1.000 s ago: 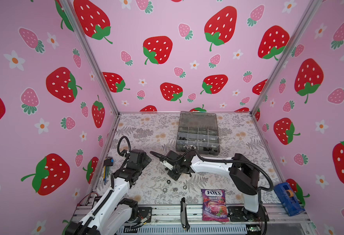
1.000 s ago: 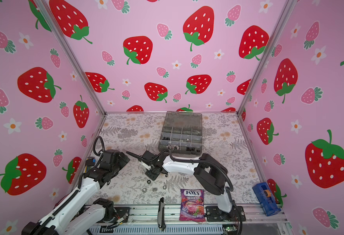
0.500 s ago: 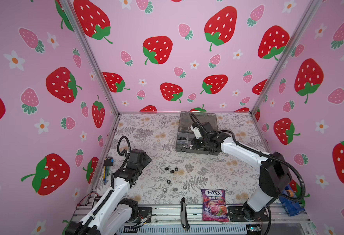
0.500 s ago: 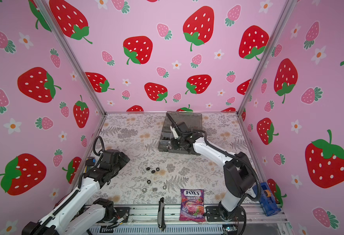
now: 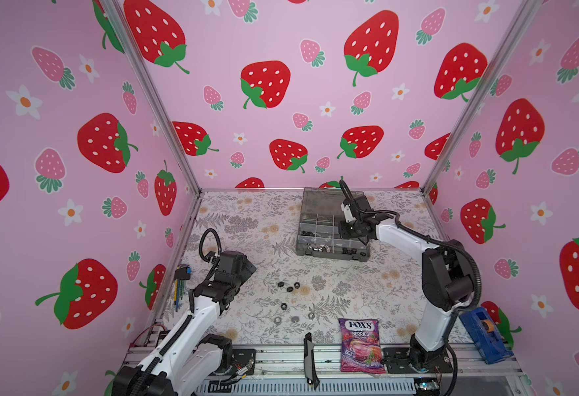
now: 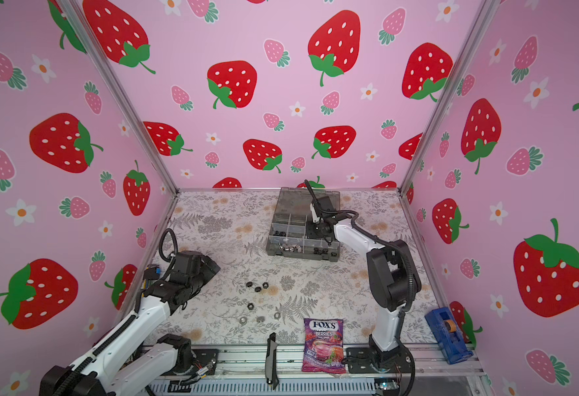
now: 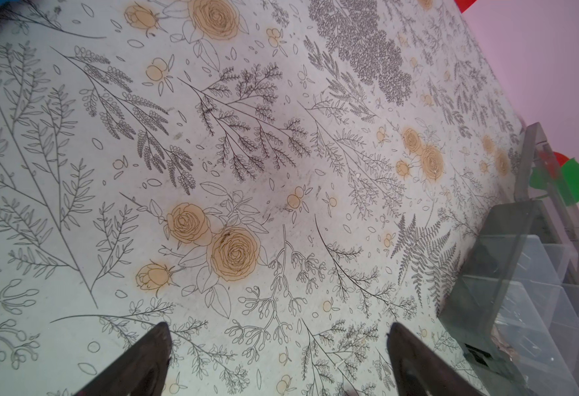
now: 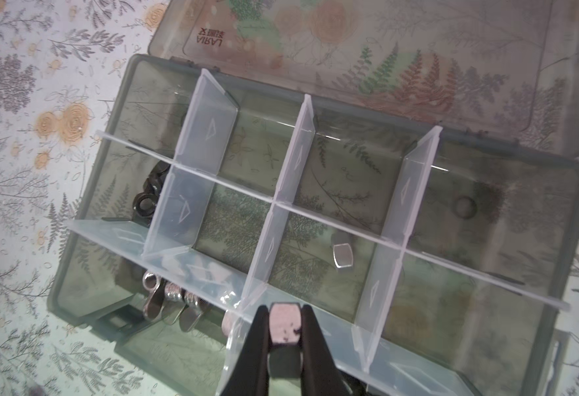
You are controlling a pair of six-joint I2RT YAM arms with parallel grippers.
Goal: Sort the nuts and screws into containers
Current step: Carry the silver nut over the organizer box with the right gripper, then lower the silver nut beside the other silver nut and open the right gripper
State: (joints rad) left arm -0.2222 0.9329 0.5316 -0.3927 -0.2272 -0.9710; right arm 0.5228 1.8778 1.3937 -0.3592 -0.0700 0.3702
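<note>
Silver hex nut [image 8: 284,325] clamped tight in the right pincer [image 8: 284,310], hanging right over the smoky grey organiser box [image 8: 75,274]!
Lid's thrown open and the nut hovers above the clear dividers. Black nuts [image 8: 146,199] sit in one end compartment, winged silver nuts [image 8: 168,301] in the one beside it, and a lone silver nut [image 8: 342,255] in a middle one. Over on the other side, the left pincer [image 7: 279,331] has its fingers wide apart above the floral table [image 7: 281,171]. Loose nuts [image 5: 288,287] lie scattered on the table between the box and the purple candy bag [image 5: 360,344].
</note>
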